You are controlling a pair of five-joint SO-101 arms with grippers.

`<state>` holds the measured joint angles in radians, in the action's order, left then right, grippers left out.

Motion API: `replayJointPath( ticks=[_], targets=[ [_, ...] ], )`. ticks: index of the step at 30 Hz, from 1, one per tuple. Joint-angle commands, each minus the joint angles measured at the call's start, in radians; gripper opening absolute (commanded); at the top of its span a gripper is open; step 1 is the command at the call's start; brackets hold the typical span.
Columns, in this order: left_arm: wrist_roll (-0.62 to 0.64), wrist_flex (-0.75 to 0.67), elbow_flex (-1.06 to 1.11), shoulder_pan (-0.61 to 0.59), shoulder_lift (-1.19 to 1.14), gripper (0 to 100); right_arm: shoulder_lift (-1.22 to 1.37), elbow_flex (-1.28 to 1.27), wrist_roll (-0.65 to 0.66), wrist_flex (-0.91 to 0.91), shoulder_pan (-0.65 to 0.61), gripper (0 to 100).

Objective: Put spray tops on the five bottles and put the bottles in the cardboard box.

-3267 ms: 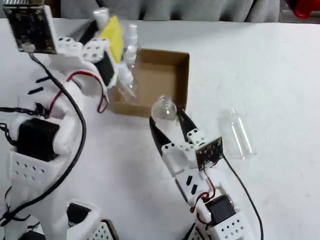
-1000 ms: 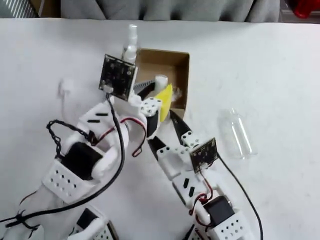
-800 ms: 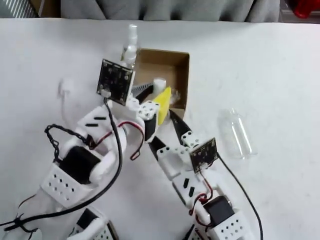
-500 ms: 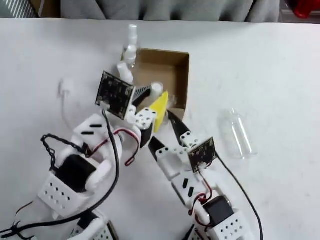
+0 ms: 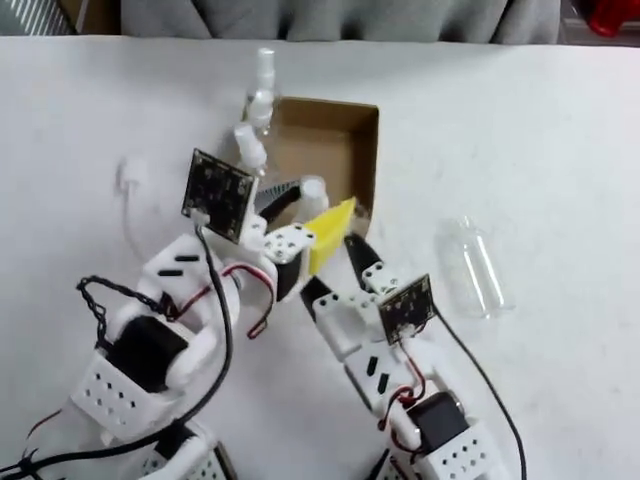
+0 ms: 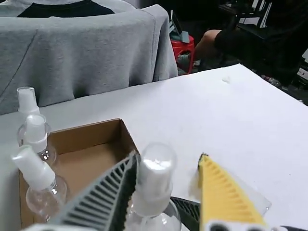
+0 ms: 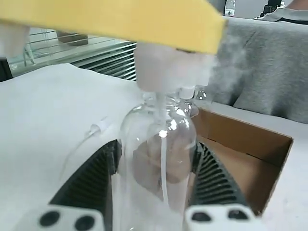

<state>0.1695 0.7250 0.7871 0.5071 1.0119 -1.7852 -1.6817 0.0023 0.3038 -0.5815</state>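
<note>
With black fingers (image 7: 89,183) pressed on both sides, right gripper (image 7: 156,151) clamps a clear bottle (image 7: 159,130) upright, just at the box's (image 5: 345,125) near edge. Right arm (image 5: 350,325) lies low, stretched from the near table edge toward the box.

Left arm (image 5: 185,275) stands at the box's near-left, wrist raised, with left gripper (image 6: 167,159) over that bottle's neck. Its jaws are partly apart. Grey ribbed finger (image 6: 103,197) touches the spray top (image 6: 154,175). Yellow finger (image 6: 224,202) stands off the top with a visible gap, so the left has no grip on anything.

Spray top sits on the bottle mouth, its dip tube hanging down inside the bottle. Can't tell if it's fully seated.

Three topped bottles (image 6: 36,142) bunch at the box's left wall. The one nearest the arms leans inside the box; can't tell for the farthest.

Empty bottle (image 5: 477,265) lies on its side on the table (image 5: 520,130), right of the box and well apart from it. Loose top (image 5: 130,178) with its tube lies left of the box, also well apart.
</note>
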Motion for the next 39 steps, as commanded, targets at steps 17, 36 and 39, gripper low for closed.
replayJointPath(
  ticks=[17, 36, 39],
  targets=[
    [0.014, -0.009, -0.066, -0.099, 0.018, 20, -0.015, -0.008, 0.052, 0.002, -0.001, 1.5],
    [0.014, -0.003, -0.012, 0.008, 0.016, 21, -0.015, -0.008, 0.057, 0.002, -0.002, 1.5],
    [0.014, -0.002, -0.015, -0.008, 0.018, 21, -0.013, -0.008, 0.057, 0.002, -0.001, 1.5]
  ],
)
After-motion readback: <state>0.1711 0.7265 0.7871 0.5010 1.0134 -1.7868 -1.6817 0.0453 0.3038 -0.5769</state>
